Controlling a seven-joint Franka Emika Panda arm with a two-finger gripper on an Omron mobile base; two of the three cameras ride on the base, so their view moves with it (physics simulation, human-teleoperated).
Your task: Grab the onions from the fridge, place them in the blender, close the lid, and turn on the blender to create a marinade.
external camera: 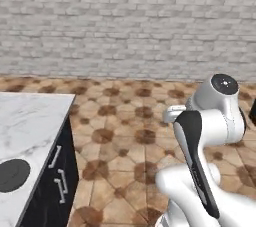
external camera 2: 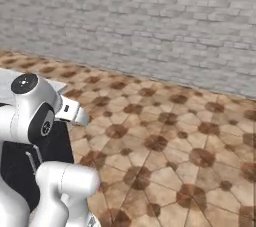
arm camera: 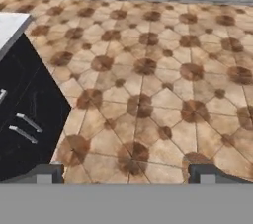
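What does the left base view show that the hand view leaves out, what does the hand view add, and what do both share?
Left base view alone: the flat round black disc lying on the white marble countertop, and the robot's arm. Hand view alone: the gripper, its fingertips set wide apart with nothing between them. Both share the dark cabinet front with its metal handles, the patterned tile floor and the grey brick wall.

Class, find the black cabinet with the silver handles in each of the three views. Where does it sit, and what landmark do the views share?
Left base view: black cabinet at lower left, under the white marble top.
Right base view: cabinet at left, mid-height.
Hand view: cabinet along the left edge.
Shared landmark: grey brick wall across the top.
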